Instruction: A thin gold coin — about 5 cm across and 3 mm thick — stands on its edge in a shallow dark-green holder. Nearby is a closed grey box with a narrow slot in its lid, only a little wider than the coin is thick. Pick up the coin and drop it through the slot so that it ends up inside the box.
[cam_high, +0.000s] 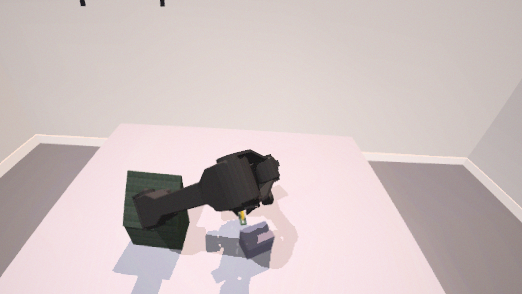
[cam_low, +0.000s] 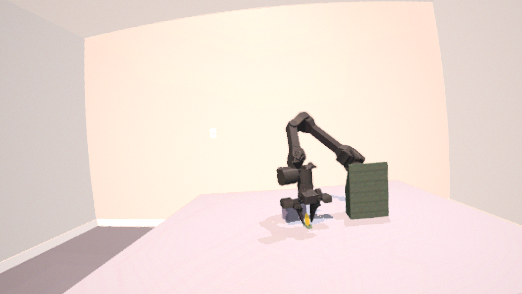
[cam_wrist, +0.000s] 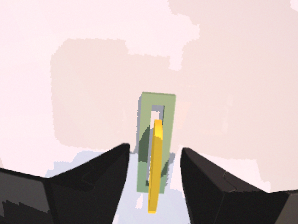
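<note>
The gold coin (cam_high: 242, 214) (cam_low: 307, 219) (cam_wrist: 156, 170) stands on edge in the shallow green holder (cam_wrist: 160, 99), which also shows as a small green edge in the top view (cam_high: 243, 222). My gripper (cam_low: 308, 215) (cam_wrist: 155, 152) is open and low over the holder, its fingers on either side of the coin. In the wrist view a gap shows between the coin and each fingertip. In the top view the fingertips are mostly hidden by the arm. The closed grey box (cam_high: 252, 247) (cam_low: 288, 214) stands close beside the holder; its slot cannot be made out.
A large dark-green block (cam_high: 159, 236) (cam_low: 368, 191) stands at the arm's base, to the left of the box in the top view. The arm reaches from it over the pink table (cam_high: 350, 250) (cam_low: 200, 260). The arm's shadow falls around the holder and box.
</note>
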